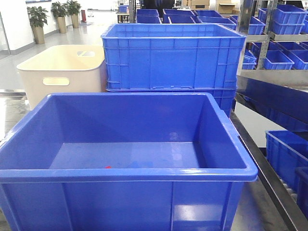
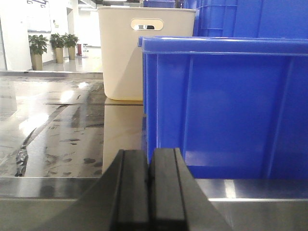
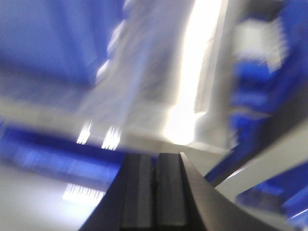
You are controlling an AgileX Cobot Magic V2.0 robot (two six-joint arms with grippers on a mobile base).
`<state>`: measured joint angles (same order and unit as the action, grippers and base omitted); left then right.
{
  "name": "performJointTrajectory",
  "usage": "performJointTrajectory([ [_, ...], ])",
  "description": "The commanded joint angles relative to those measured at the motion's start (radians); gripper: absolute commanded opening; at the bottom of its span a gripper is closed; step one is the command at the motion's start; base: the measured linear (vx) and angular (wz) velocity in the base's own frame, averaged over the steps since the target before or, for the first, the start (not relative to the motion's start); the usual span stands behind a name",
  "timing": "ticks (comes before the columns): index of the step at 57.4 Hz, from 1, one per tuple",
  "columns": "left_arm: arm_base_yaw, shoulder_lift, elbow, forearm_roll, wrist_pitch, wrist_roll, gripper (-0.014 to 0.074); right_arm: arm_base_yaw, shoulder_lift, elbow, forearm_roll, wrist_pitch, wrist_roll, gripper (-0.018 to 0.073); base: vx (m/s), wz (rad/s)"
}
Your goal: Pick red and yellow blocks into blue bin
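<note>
Nearest, blue bin [image 1: 144, 175]: bright, smooth-walled, thick rolled rim; a small red speck [image 1: 108, 167] shows on its floor near the front wall. Left gripper [image 2: 149, 192] and right gripper [image 3: 155, 192] both clenched, holding nothing; right wrist view blurred.

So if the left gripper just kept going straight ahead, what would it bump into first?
Probably the blue bin. The left gripper, fingers closed together, points along the shiny table at the bin's near corner. The beige tub sits farther back. Depth is hard to judge, so it might just slip past the corner.
</note>
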<state>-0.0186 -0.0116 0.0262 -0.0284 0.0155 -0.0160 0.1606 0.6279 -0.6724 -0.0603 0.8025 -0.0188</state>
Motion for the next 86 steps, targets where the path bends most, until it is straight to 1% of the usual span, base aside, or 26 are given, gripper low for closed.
performJointTrajectory([
  [1,-0.006,-0.017,-0.017,-0.004,-0.085,0.001,-0.0006,-0.069,-0.098,0.055,-0.010,-0.185,0.002,-0.0010,0.00,0.02],
  [9,-0.006,-0.017,-0.017,-0.004,-0.085,0.001,-0.0006,-0.141,-0.273,0.248,-0.007,-0.391,0.011,-0.0010,0.00,0.00],
  [14,-0.006,-0.017,-0.017,-0.004,-0.085,0.001,-0.0006,-0.151,-0.374,0.363,-0.018,-0.497,0.010,-0.0010,0.00,0.00],
  [15,-0.006,-0.017,-0.017,-0.004,-0.085,0.001,-0.0006,-0.150,-0.431,0.416,-0.025,-0.564,0.007,-0.0010,0.00,0.00],
  [17,-0.006,-0.017,-0.017,-0.004,-0.085,0.001,-0.0006,-0.150,-0.463,0.451,-0.023,-0.602,0.007,-0.0010,0.00,0.00],
  [20,-0.006,-0.017,-0.017,-0.004,-0.085,0.001,-0.0006,-0.150,-0.505,0.503,-0.023,-0.650,0.007,-0.0010,0.00,0.00],
  [32,-0.006,-0.017,-0.017,-0.004,-0.085,0.001,-0.0006,-0.151,-0.650,0.644,-0.023,-0.761,0.007,-0.0010,0.00,0.00],
  [39,-0.006,-0.017,-0.017,-0.004,-0.085,0.001,-0.0006,-0.153,-0.649,0.713,-0.018,-0.866,0.007,-0.0010,0.00,0.00],
  [42,-0.006,-0.017,-0.017,-0.004,-0.085,0.001,-0.0006,-0.153,-0.649,0.710,-0.007,-0.855,0.009,-0.0010,0.00,0.00],
  [67,-0.006,-0.017,-0.017,-0.004,-0.085,0.001,-0.0006,-0.153,-0.649,0.710,-0.007,-0.860,0.007,-0.0010,0.00,0.00],
  [74,-0.006,-0.017,-0.017,-0.004,-0.085,0.001,-0.0006,-0.153,-0.649,0.710,0.006,-0.860,-0.031,-0.0010,0.00,0.00],
  [80,-0.006,-0.017,-0.017,-0.004,-0.085,0.001,-0.0006,-0.153,-0.650,0.710,0.054,-0.861,-0.078,-0.0010,0.00,0.00],
  [86,-0.006,-0.017,-0.017,-0.004,-0.085,0.001,-0.0006,-0.163,-0.650,0.710,0.060,-0.860,-0.082,-0.0010,0.00,0.00],
])
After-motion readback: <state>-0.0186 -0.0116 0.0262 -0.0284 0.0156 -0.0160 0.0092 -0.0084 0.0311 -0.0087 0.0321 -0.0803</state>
